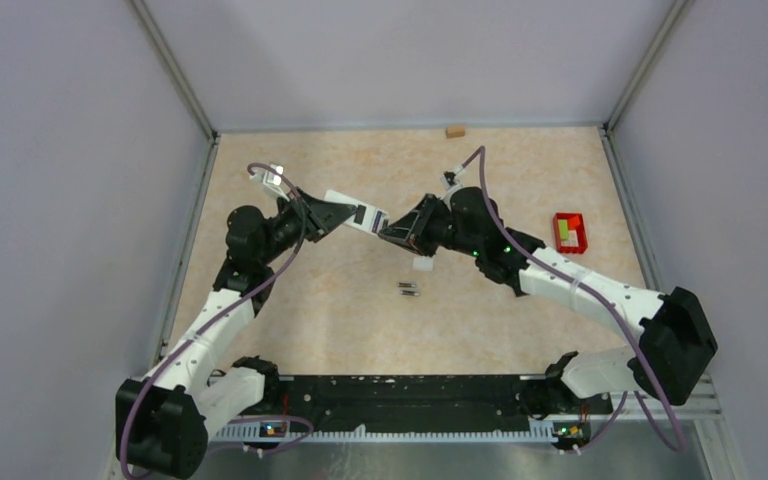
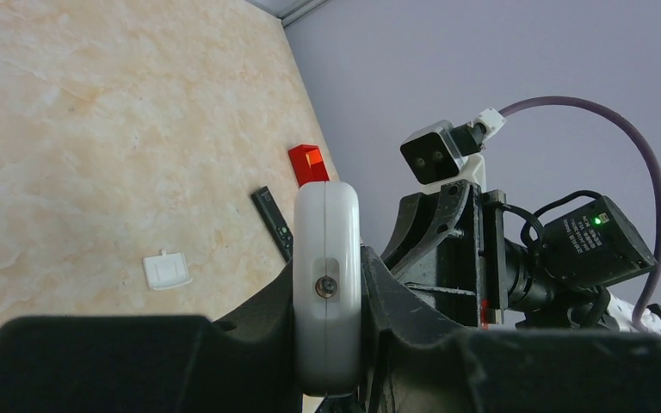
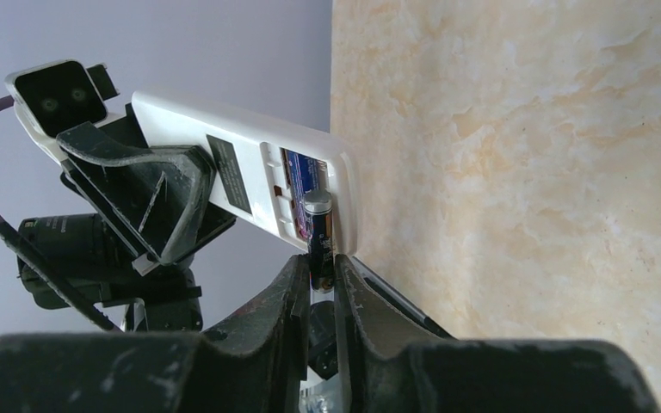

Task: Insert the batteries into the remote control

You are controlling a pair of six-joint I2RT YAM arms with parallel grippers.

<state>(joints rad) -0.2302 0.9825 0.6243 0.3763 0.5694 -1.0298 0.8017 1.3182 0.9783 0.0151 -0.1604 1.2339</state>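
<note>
My left gripper [image 1: 332, 212] is shut on the white remote control [image 1: 352, 208], held in the air on its edge; its end fills the jaws [image 2: 327, 284]. In the right wrist view the remote's [image 3: 250, 172] back faces me with the battery bay uncovered. My right gripper [image 3: 321, 267] pinches a dark battery [image 3: 319, 228] by its lower end, and the silvery upper end leans into the bay. A purplish battery [image 3: 304, 169] lies in the bay beside it. Two more batteries [image 1: 409, 289] lie on the table below the grippers.
The white battery cover [image 1: 422, 264] lies on the table under the right gripper [image 1: 392, 228]. A slim black remote [image 2: 274, 217] lies close by. A red bin [image 1: 569, 232] stands at the right and a small wooden block [image 1: 454, 130] by the back wall.
</note>
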